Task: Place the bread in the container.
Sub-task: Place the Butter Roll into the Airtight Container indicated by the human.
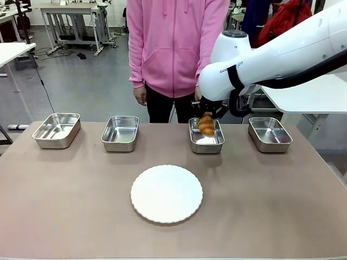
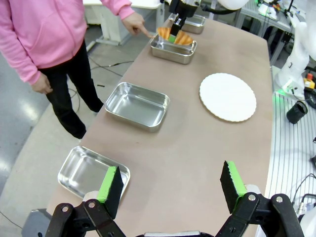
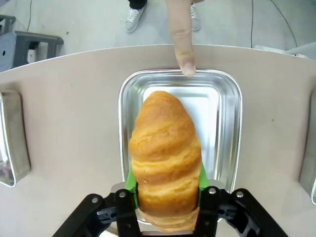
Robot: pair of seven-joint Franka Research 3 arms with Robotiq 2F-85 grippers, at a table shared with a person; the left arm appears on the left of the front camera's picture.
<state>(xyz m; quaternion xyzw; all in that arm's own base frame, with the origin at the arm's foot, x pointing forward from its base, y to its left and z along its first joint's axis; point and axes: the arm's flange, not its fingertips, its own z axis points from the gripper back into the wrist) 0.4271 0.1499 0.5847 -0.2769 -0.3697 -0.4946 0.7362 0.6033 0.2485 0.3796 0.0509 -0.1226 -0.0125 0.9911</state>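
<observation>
The golden-brown bread [image 3: 165, 158] is held roughly level by my right gripper [image 3: 167, 190], shut on its sides. It hangs just above the steel container [image 3: 224, 143], the third tray from the left [image 1: 206, 142] in the front view. The bread [image 1: 206, 125] sits low over that tray's far half. A person's finger [image 3: 181, 34] points down at the container's far rim. In the left wrist view the bread [image 2: 177, 37] and container [image 2: 173, 49] show far off. My left gripper [image 2: 170, 187] stands open over the table's near left end, holding nothing.
Three more steel trays [image 1: 56, 130] [image 1: 120, 132] [image 1: 269, 134] line the far side. A round white plate [image 1: 166, 193] lies in the table's middle. The person in a pink hoodie [image 1: 173, 43] stands at the far edge behind the container.
</observation>
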